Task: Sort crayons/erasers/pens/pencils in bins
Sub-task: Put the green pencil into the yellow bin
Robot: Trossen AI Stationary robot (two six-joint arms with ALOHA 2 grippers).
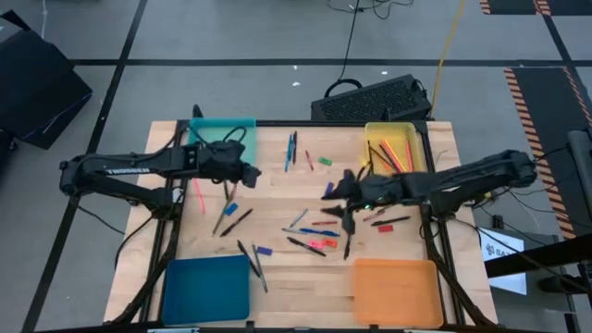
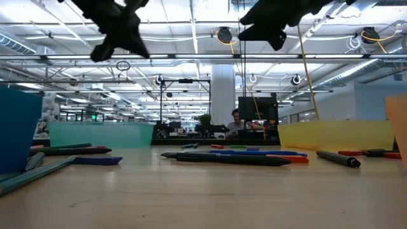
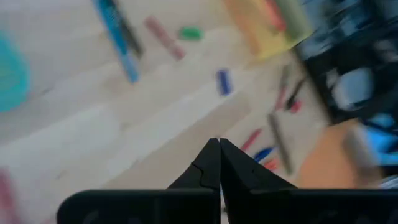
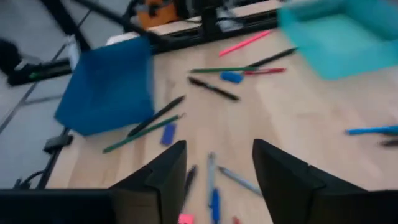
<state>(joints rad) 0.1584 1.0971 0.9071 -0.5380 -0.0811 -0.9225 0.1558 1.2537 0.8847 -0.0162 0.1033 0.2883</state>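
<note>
Pens, pencils, crayons and erasers lay scattered over the pale wooden table (image 1: 277, 277), between four shallow plastic bins. The left gripper (image 3: 218, 144), its two dark fingers pressed together and holding nothing, hung above the table just beside the teal bin (image 1: 220, 131). The right gripper (image 4: 216, 155), fingers spread wide and empty, hovered over the middle of the scatter, well apart from that teal bin. The yellow bin (image 1: 393, 146) held about three orange and red pencils (image 1: 392, 154) lying aslant along its length. The dark blue bin (image 1: 205, 289) and orange bin (image 1: 396, 290) held nothing visible.
</note>
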